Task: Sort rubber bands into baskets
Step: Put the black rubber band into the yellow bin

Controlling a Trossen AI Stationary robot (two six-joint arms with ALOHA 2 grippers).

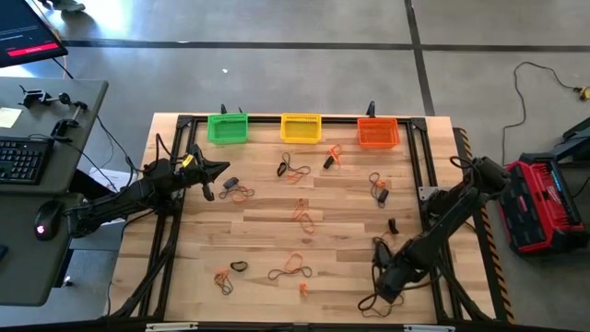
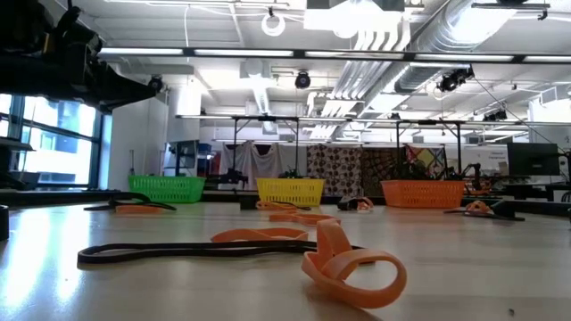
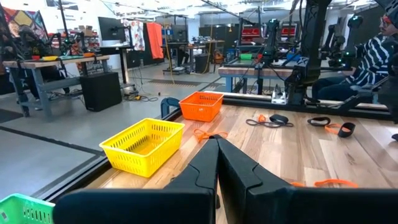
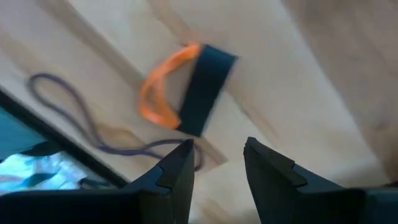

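Rubber bands, thin floppy loops in orange and in black [image 1: 293, 169], lie scattered over the pale wooden counter [image 1: 267, 242], most of them single or in small tangles, none inside a basket as far as I can see. Along the far edge of the counter stand three small rectangular plastic lattice baskets in one row: the green basket [image 1: 227, 127] on the left, the yellow basket [image 1: 300, 127] in the middle, the orange basket [image 1: 377, 133] on the right.

On the left side, the left end effector [image 1: 219, 169] hangs above the counter near the green basket, and its two dark fingers [image 3: 205, 171] are pressed together with nothing between them.

On the right side, the right end effector [image 1: 382, 251] is low over the near right part of the counter. Its fingers [image 4: 180, 171] stand apart and hold nothing. Just in front of them, in the right wrist view, lies a wide black band with an orange loop [image 4: 186, 90] touching it, and beside it a thin dark cord [image 4: 74, 124].

In the low view an orange band [image 2: 352, 267] curls up close to the camera, across a long black band [image 2: 169, 251].

I can read no brand, label or writing on the task's things.
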